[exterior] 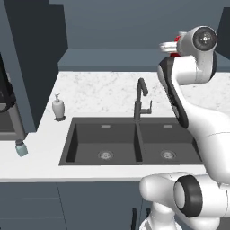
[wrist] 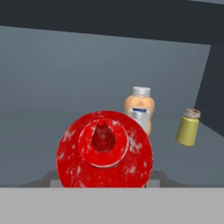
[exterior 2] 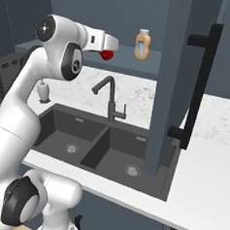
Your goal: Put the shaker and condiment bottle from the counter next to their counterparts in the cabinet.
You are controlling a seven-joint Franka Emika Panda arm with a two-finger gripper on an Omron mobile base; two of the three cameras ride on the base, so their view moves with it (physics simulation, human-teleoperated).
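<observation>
Red condiment bottle (wrist: 105, 151) nearest — held by tool (exterior 2: 108, 48) | peach-orange bottle (wrist: 140, 111) label unreadable

Red condiment bottle (wrist: 104, 151) raised; shaker (exterior: 21, 148) apparently tilted.

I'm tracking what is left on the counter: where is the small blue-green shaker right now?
The shaker stands at the far left of the left base view, on the counter, near its front edge, left of the sink and nearer than the soap dispenser.
</observation>
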